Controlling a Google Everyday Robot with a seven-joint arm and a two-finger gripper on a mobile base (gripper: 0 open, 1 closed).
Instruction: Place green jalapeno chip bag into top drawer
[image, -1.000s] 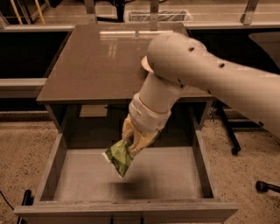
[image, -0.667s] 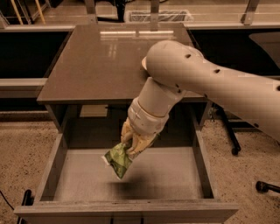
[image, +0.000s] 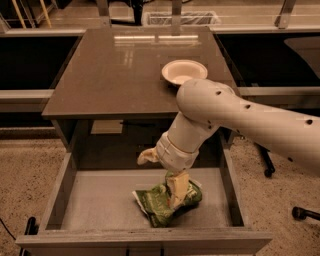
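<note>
The green jalapeno chip bag (image: 164, 201) lies crumpled on the flat grey bottom of the pulled-out top drawer (image: 95, 202), right of the middle and near the front wall. My gripper (image: 160, 179) hangs from the white arm just above the bag, inside the drawer. It is open. One pale finger (image: 176, 191) points down and rests on the bag's top. The other finger (image: 146, 156) sticks out to the left, clear of the bag.
A white round bowl (image: 184, 71) stands on the brown tabletop (image: 120, 65) at the right, just behind my arm's elbow. The drawer's front wall (image: 145, 241) and side walls enclose the bag. Chair wheels (image: 299, 213) stand on the floor to the right.
The bag was held hanging above the drawer bottom; now it lies on the bottom. The gripper has lowered, moved right and opened. The arm has shifted, and the bowl now shows.
</note>
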